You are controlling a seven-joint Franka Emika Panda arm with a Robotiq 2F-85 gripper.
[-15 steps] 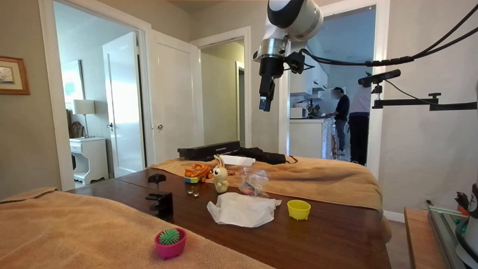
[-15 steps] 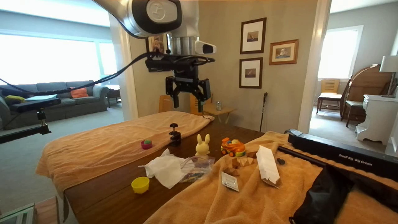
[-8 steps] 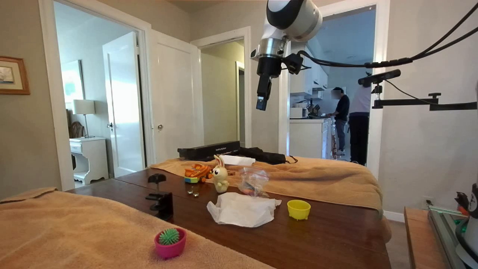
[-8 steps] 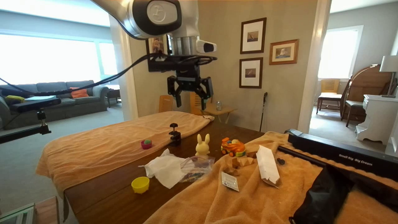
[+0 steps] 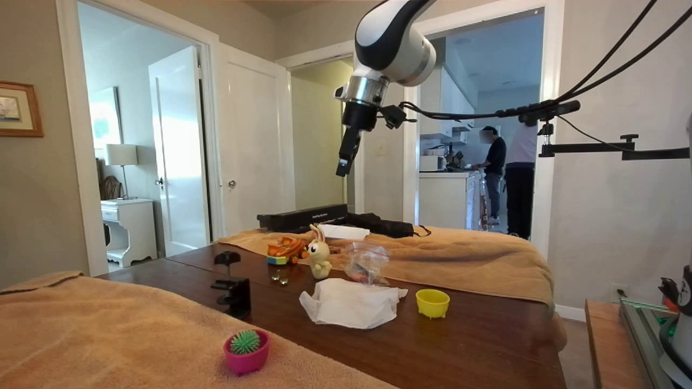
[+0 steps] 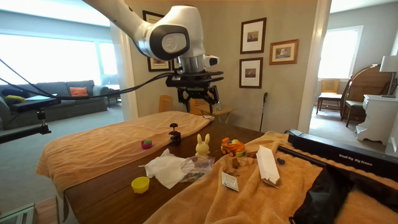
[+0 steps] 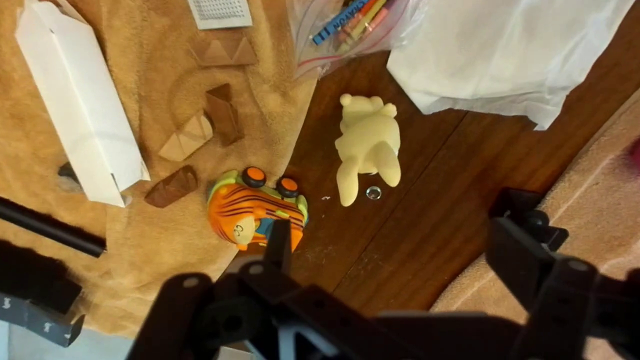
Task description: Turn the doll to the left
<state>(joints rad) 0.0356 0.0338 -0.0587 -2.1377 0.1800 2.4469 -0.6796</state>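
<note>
The doll is a cream rabbit figure standing upright on the dark wooden table [image 5: 486, 335]. Its eye and face show in an exterior view [image 5: 319, 260], turned towards the left of that view. Its back shows in an exterior view [image 6: 202, 147]. In the wrist view the doll [image 7: 370, 137] is seen from above, ears pointing towards my gripper. My gripper [image 7: 390, 232] is open and empty, with the fingers wide apart. It hangs well above the table and doll in both exterior views [image 5: 343, 169] [image 6: 200, 109], touching nothing.
An orange toy car [image 7: 255, 207] stands close beside the doll. A clear bag of crayons [image 7: 350, 35], white paper [image 7: 500, 60] and small glass beads [image 7: 373, 192] lie near. A black clamp [image 5: 235, 294], yellow cup [image 5: 432, 302] and pink cup [image 5: 246, 359] stand farther off.
My arm and gripper have moved lower, leftward in an exterior view and rightward in an exterior view. The gripper stays open. The doll and other objects have not moved.
</note>
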